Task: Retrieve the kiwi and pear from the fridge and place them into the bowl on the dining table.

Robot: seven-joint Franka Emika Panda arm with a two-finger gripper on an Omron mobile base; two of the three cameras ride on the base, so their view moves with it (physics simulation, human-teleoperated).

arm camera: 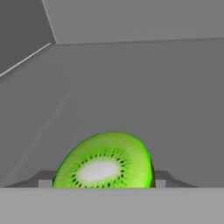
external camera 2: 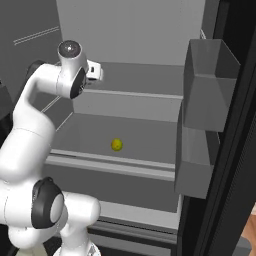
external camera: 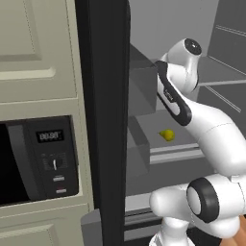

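Green kiwi [arm camera: 105, 162], cut face toward you, sits between your jaws' two finger tips [arm camera: 45, 183]; whether they grip it, you cannot tell. Farther off, the yellow pear [external camera 2: 117, 144] rests on the fridge [external camera 2: 130, 30] shelf.

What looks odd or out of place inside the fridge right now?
Nothing stands out. The pear sits alone on a fridge shelf, on its side and intact. The kiwi sits between the fingertips of the end effector, cut face toward the camera. No spills or damage visible.
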